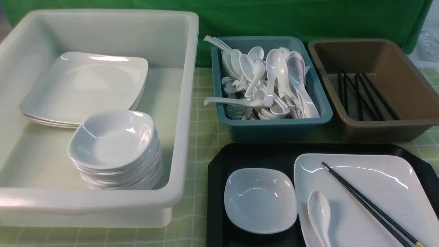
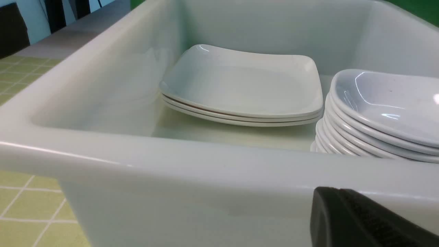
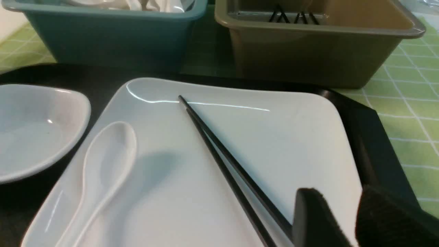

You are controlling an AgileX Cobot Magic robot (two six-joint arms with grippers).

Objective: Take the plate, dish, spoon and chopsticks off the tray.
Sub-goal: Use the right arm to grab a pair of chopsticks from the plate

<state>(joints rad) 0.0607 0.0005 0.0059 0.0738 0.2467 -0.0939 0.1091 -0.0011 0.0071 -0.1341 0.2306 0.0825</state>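
Note:
The black tray [image 1: 253,154] lies at the front right. On it the small white dish [image 1: 260,200] sits left of the large white plate [image 1: 370,192]. The white spoon [image 1: 319,212] and the black chopsticks [image 1: 367,202] both lie on the plate. Neither gripper shows in the front view. In the right wrist view my right gripper [image 3: 341,197] hovers open over the plate [image 3: 274,137], just beside the chopsticks [image 3: 223,151], with nothing between its fingers; the spoon [image 3: 106,161] and dish [image 3: 31,130] are farther off. My left gripper [image 2: 329,195] is shut and empty, close to the white tub's outer wall.
The deep white tub [image 1: 185,103] at the left holds a stack of plates [image 1: 85,85] and a stack of dishes [image 1: 113,144]. Behind the tray stand a teal bin [image 1: 274,123] full of spoons and a brown bin [image 1: 387,125] with chopsticks [image 1: 360,96].

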